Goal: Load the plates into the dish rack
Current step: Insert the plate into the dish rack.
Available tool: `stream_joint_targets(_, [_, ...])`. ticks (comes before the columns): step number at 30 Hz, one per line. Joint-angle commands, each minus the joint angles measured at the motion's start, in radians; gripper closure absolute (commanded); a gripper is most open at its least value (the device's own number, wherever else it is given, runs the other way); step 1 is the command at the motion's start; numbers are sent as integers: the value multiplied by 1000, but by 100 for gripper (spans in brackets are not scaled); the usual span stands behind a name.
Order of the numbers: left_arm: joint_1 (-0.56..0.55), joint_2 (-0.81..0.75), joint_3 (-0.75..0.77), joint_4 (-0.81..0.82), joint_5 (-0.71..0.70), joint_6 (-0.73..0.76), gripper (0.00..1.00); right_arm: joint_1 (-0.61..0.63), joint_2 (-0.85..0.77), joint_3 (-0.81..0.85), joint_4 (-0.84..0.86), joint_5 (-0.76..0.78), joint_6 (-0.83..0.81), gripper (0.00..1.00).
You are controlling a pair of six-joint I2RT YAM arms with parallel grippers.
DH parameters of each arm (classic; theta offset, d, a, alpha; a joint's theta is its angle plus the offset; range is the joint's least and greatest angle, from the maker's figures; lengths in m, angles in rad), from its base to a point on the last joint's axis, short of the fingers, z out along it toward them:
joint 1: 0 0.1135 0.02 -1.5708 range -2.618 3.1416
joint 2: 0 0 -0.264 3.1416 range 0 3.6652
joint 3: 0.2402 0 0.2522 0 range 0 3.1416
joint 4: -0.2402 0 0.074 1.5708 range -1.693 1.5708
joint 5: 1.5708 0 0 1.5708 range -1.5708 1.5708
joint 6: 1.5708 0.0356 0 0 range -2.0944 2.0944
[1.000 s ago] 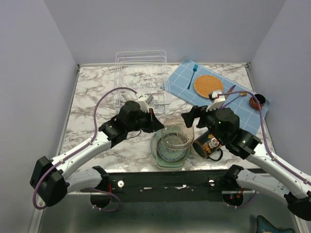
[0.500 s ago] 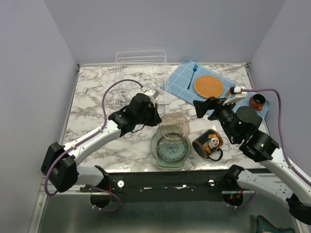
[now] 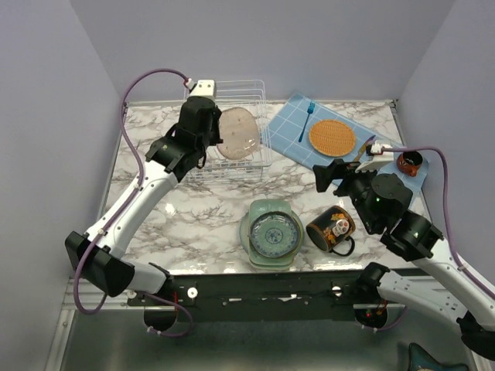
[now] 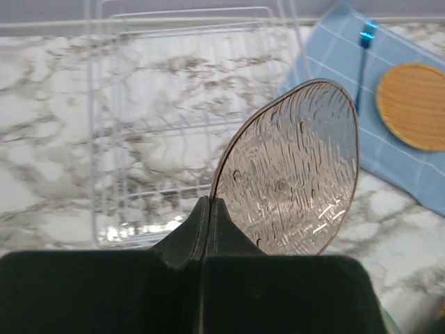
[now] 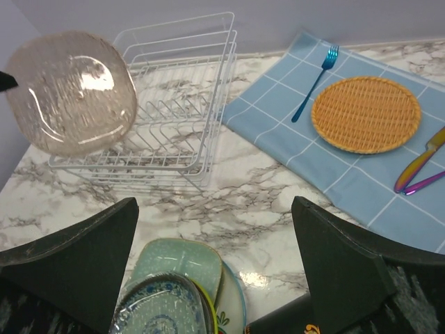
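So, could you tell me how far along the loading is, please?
Done: nothing yet; the rack holds no plates. In hand: the left gripper grips a brownish plate upright at the rack. Left: slotting it in, then the stack at the near edge. The right gripper is open.

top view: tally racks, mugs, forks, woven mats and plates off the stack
white wire dish rack: 1
black decorated mug: 1
reddish-brown mug: 1
blue fork: 1
orange woven round mat: 1
brownish translucent round plate, held by the left gripper: 1
total: 6
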Motion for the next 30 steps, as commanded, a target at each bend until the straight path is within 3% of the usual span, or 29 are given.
stream_joint_targets(1, [36,78,138,-164,-288,137,100,6,7,-41,-38,13,39,0])
stream_joint_targets(12, [108,242,298,-261,-622,300,100,5,44,-65,-69,-4,64,0])
stream_joint_targets(20, [236,322,329,-272,-566,310,100,5,27,-84,-96,24,62,0])
stream_joint_targets(30, [240,412,395,-249,-601,343,100,6,32,-92,-113,38,81,0])
